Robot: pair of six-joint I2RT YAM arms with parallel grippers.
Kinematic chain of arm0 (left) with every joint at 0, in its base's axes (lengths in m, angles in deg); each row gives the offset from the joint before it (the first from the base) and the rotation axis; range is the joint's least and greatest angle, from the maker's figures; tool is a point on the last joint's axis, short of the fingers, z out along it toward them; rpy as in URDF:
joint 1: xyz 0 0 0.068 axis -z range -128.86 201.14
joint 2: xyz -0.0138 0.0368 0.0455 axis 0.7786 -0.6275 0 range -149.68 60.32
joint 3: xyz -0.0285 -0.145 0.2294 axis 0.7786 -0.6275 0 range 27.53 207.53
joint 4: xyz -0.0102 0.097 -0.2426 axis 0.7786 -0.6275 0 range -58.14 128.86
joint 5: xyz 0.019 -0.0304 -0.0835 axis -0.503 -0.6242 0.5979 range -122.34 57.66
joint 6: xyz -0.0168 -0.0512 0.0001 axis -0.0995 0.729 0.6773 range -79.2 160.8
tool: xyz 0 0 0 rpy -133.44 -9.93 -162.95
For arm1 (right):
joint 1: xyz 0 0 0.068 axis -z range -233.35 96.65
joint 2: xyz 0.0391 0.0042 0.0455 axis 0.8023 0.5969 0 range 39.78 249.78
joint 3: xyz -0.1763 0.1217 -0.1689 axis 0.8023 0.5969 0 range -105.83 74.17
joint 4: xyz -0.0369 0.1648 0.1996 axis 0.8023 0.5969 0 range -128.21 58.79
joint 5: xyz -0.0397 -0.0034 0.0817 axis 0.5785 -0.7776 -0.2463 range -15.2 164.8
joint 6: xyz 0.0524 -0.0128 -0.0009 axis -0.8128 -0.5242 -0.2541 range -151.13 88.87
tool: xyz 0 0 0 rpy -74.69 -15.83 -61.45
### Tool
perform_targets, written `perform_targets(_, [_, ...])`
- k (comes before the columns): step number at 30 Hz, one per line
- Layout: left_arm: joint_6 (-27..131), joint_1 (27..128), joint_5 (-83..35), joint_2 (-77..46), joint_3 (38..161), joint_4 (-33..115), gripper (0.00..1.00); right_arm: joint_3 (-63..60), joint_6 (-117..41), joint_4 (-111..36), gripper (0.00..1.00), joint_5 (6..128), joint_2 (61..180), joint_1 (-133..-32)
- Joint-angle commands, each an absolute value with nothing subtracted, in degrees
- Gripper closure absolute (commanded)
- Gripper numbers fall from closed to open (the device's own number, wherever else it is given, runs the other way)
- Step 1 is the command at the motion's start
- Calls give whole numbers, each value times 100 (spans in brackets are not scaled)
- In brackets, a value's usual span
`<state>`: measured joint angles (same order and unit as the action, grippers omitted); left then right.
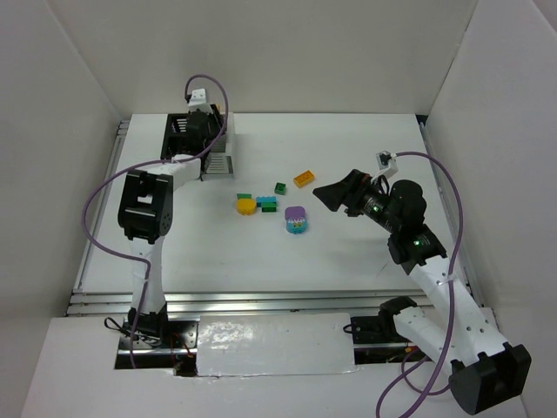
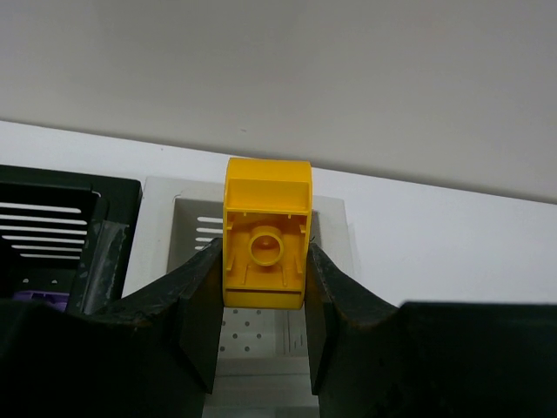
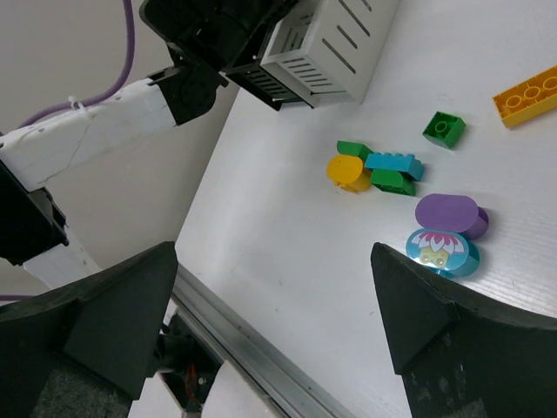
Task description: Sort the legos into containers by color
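Gripping a yellow hollow-backed plastic brick (image 2: 266, 231) by its sides, the left tool (image 2: 265, 261) hangs above the white slatted square bin (image 2: 333, 228), with the black slatted bin (image 2: 61, 187) joined at its 9 o'clock. Both bins sit at 10 o'clock on the white tabletop (image 1: 348, 252). Loose near centre: yellow round brick (image 1: 246, 205) touching a teal flat brick (image 1: 266, 200), small green cube (image 1: 279, 187), orange long brick (image 1: 304, 178), purple-and-teal rounded piece (image 1: 295, 219). The right tool (image 3: 274, 296) is spread wide and empty at their 3 o'clock.

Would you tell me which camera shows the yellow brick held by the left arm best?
The left wrist view: the yellow brick fills the centre, pinched by the left gripper. In the top and right wrist views the arm hides it.
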<state>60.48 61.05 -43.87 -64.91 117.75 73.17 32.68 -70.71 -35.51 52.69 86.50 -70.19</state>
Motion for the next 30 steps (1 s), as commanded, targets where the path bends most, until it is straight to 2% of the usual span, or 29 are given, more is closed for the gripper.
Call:
perform_targets(1, [6066,6080,-4403,-6589,11833,7551,68,3295,-7069,-3803,0,5186,8653,-7022])
perform_targets(6, [6084,6072,-4403,-6414,11578,7780,54,3295,-7069,-3803,0,5177,8662,-7014])
perform_targets(7, [6101,6072,-4411,-6370,11499,7806,46,3295,-7069,-3803,0,5169,8680,-7022])
perform_targets(9, [6110,6072,-4377,-6238,11420,7928,40,3286,-7069,-3803,0,5151,8689,-7005])
perform_targets(10, [6119,6072,-4368,-6194,11385,7947,30,3286,-7069,-3803,0,5142,8706,-7022])
perform_targets(13, [6119,6072,-4324,-6036,11393,7964,20,3304,-7086,-3803,0,5125,8715,-7022])
perform_targets(20, [6233,6072,-4306,-5465,11235,7964,10,3321,-7095,-3803,0,5142,8715,-7022])
perform_targets(22, [6338,6089,-4428,-5071,11130,7729,2,3304,-7104,-3803,0,5142,8741,-7031])
perform_targets(23, [6452,6124,-4516,-4903,11077,7588,0,3286,-7104,-3803,0,5160,8759,-7023])
perform_targets(27, [6716,6247,-4578,-3981,11190,6403,0,3216,-7104,-3803,1,5309,8864,-7022])
perform_targets(30, [6910,6598,-4973,-3637,11498,4681,0,3076,-7095,-3619,0,5449,8987,-7022])
